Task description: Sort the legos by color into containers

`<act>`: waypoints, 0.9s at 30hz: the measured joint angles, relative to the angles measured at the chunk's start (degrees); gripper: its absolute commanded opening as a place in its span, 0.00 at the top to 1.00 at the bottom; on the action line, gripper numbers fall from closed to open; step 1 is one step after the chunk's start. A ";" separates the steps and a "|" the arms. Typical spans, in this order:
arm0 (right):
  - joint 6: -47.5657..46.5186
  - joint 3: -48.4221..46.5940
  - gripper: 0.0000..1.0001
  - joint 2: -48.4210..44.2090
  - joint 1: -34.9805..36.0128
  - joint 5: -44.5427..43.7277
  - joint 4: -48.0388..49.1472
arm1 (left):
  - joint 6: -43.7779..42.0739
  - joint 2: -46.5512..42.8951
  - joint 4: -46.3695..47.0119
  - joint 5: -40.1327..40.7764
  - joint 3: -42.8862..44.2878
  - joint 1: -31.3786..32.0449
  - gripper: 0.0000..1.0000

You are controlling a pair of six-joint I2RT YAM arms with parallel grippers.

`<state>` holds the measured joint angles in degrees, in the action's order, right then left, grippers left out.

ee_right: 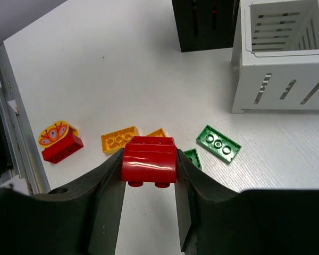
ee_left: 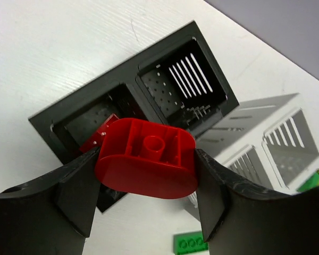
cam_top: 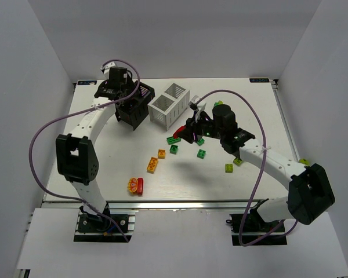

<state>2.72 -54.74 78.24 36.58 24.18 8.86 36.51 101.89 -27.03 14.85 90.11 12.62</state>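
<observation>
Hovering, top view: left gripper (cam_top: 127, 100) over black container (cam_top: 141, 113), right gripper (cam_top: 183, 134) near white container (cam_top: 169, 105) | left wrist: jaws clamped on a red rounded lego (ee_left: 146, 159) (hollow side up) above the black compartments | right wrist: jaws clamped on a second red lego (ee_right: 149, 158) above loose orange legos (ee_right: 119, 139) and green legos (ee_right: 218, 143).

A white table (cam_top: 180, 182) with a faint wood grain spreads beneath the left gripper (cam_top: 127, 99) and the right gripper (cam_top: 182, 133). Plain white panels close it in: a back panel (cam_top: 174, 40) beyond both grippers, a left panel (cam_top: 23, 87) outward of the left gripper and a right panel (cam_top: 330, 81) outward of the right one. A metal rail (cam_top: 180, 202) edges the near side. The light is even and the shadows soft.
</observation>
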 measured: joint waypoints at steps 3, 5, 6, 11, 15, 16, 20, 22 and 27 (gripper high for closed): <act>-0.02 0.24 1.00 0.00 -0.31 -0.02 -0.15 | -2.27 2.82 -2.16 0.83 3.67 -0.17 1.00; -0.02 0.24 1.00 0.00 -0.57 0.00 -0.13 | -3.37 3.15 -3.76 1.07 3.78 -0.37 0.97; -0.02 0.24 1.00 0.00 -0.59 0.00 -0.13 | -3.67 3.19 -4.35 1.18 3.78 -0.48 0.96; -0.02 0.24 1.00 0.00 -0.87 0.00 -0.15 | -4.68 4.35 -6.54 1.73 4.63 -0.70 0.91; -0.02 0.24 1.00 0.00 -0.96 0.00 -0.13 | -4.83 5.68 -7.26 1.79 4.79 -0.90 0.80; -0.02 0.24 1.00 0.00 -0.98 0.00 -0.13 | -4.83 5.97 -7.45 1.79 4.79 -0.92 0.77; -0.02 0.26 1.00 0.00 -1.07 0.00 -0.13 | -4.83 6.47 -7.85 1.95 4.79 -0.94 0.62; -0.02 0.26 1.00 0.00 -1.14 0.00 -0.13 | -4.83 6.51 -8.13 2.14 4.81 -0.94 0.55; -0.02 0.26 1.00 0.00 -1.27 0.00 -0.13 | -4.83 6.56 -8.66 2.34 5.68 -0.94 0.40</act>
<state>2.70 -54.48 78.24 35.31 24.18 8.73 31.68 108.44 -35.68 17.19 95.79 11.68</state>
